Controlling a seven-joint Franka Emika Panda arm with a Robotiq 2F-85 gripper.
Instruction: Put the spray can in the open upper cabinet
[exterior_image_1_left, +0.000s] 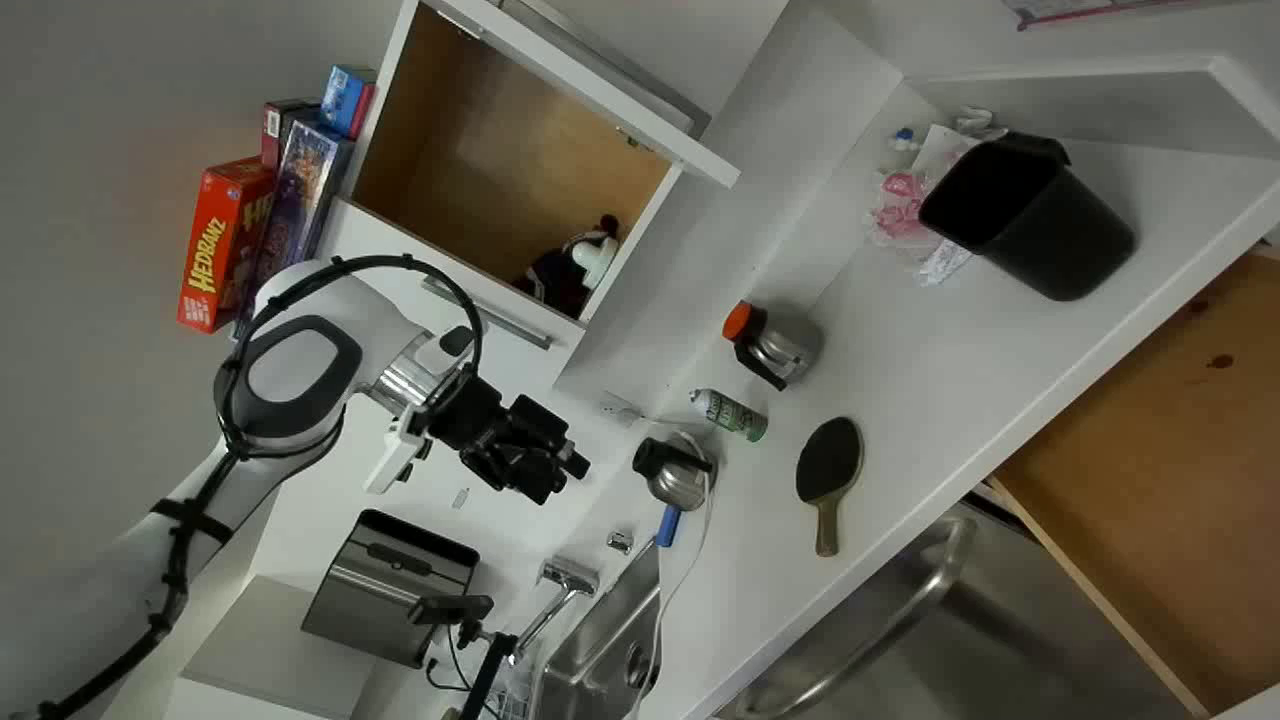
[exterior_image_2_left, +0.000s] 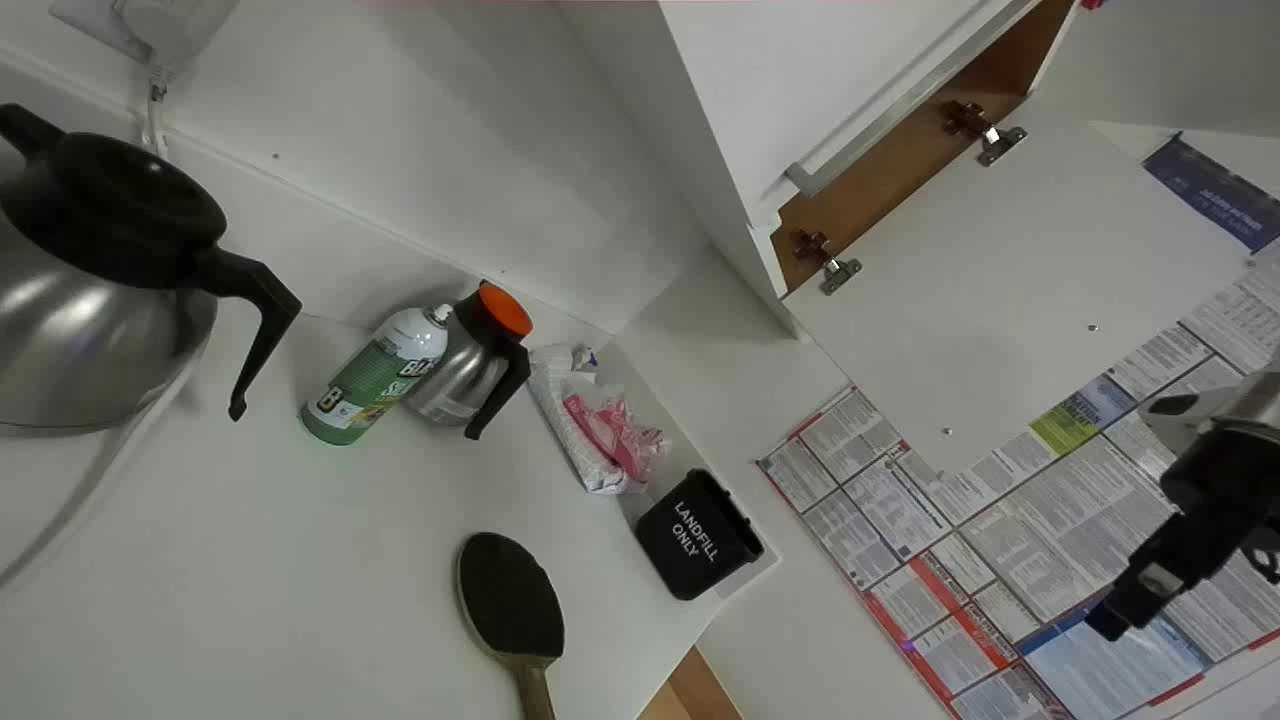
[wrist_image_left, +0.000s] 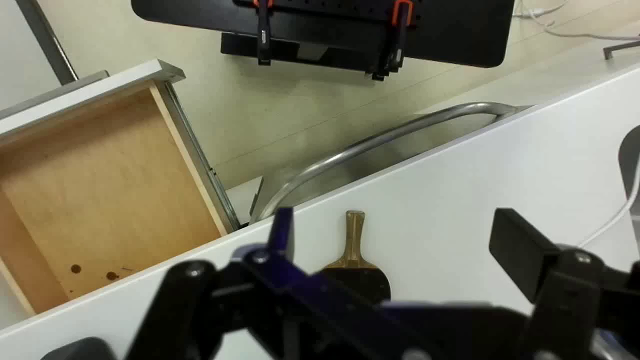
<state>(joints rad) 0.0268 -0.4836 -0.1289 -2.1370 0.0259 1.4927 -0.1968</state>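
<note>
The spray can (exterior_image_1_left: 730, 414) is a green and white cylinder with a narrow white nozzle. It stands upright on the white counter between two metal pots, and shows larger in an exterior view (exterior_image_2_left: 375, 375). The open upper cabinet (exterior_image_1_left: 520, 140) has a white frame and brown wood interior; its inner edge and hinges also show in an exterior view (exterior_image_2_left: 885, 190). A dark object with a white part (exterior_image_1_left: 575, 268) lies inside it. My gripper (wrist_image_left: 400, 240) is open and empty above the counter, below the cabinet (exterior_image_1_left: 558, 475) and apart from the can. The can is out of the wrist view.
A black paddle (wrist_image_left: 354, 240) lies on the counter. An orange-topped pot (exterior_image_1_left: 785, 345) and a black-topped pot (exterior_image_1_left: 678, 478) flank the can. A black bin (exterior_image_1_left: 1030, 215), a sink (exterior_image_1_left: 600, 640), an open drawer (wrist_image_left: 110, 200) and a camera stand (exterior_image_1_left: 485, 670) are also around.
</note>
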